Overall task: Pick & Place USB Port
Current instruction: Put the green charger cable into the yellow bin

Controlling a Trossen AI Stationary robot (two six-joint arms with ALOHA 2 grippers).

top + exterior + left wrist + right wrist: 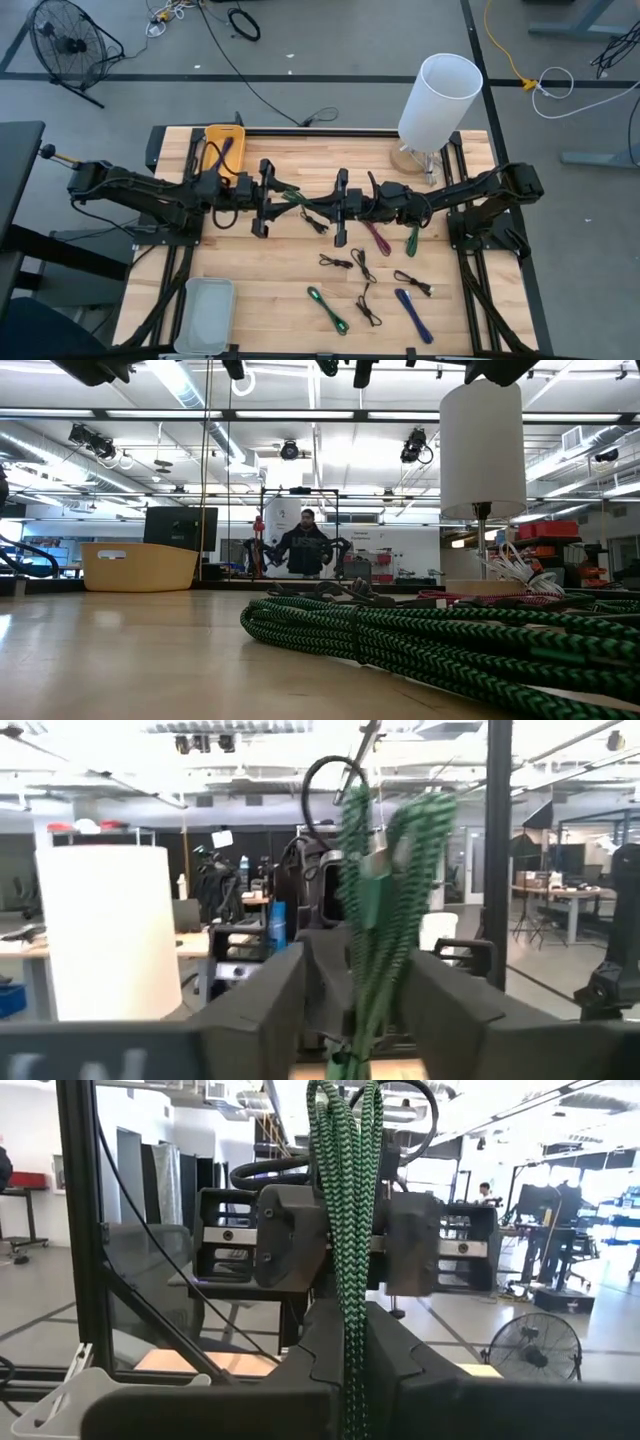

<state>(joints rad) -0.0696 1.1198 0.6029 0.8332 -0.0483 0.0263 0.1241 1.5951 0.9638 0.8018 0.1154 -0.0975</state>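
Note:
A green braided USB cable [292, 194], folded into several strands, is held in the air over the table's middle between my two grippers. My right gripper [324, 211] comes in from the table's right and is shut on it [347, 1230]. My left gripper [279, 200] faces it from the left. In the left wrist view its fingers [270, 1000] stand apart on either side of the blurred cable [370, 940], with a gap showing beside it. Both grippers sit high above the table top. My right gripper pinches the folded green cable between its two fingers, several strands together [348, 1342]. It comes level from the table's right. The cable is lifted clear and runs on from the fingers toward my left gripper, with green loops at its far end.
A yellow bin [222, 146] with a purple cable stands far left, a white cylinder [440, 95] far right and a grey tray [205, 315] near left. More cables lie near right: green [328, 310], blue [413, 315], maroon [378, 238] and several black. A person [305, 545] stands beyond the table.

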